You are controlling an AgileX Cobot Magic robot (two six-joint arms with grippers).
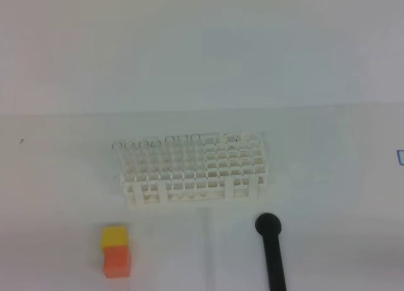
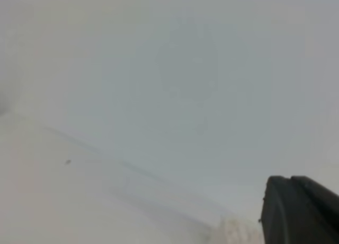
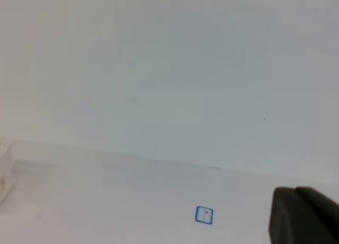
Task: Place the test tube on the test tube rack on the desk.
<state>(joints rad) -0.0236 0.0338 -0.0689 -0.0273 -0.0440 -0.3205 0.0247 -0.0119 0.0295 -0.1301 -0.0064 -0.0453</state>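
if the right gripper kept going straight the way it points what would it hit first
Likely just the bare desk, around the small blue square mark; nothing stands ahead of the right gripper. The test tube rack only shows at the view's left edge. Depth is unclear.

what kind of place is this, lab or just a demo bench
Probably a staged lab-style test bench: a white test tube rack stands on a plain white desk before a bare wall, with a yellow-and-orange block and a black stick-like object nearby.
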